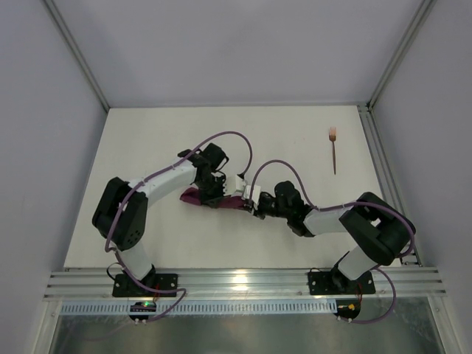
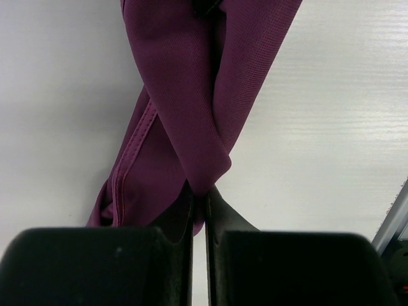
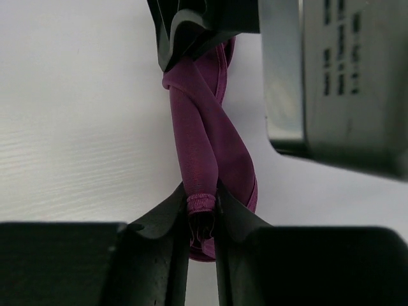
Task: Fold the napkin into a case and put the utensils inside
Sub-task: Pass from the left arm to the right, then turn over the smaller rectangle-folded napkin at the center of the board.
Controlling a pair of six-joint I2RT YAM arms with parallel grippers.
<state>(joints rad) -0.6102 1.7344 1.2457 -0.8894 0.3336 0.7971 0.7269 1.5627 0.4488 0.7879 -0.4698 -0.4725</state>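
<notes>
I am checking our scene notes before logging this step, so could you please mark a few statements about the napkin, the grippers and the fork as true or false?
1. The left gripper is shut on the napkin. True.
2. The napkin lies spread flat on the table. False: it is bunched and twisted between the two grippers.
3. The right gripper pinches the napkin. True.
4. The fork sits inside the napkin. False: it lies apart on the table, toward the far right.
</notes>
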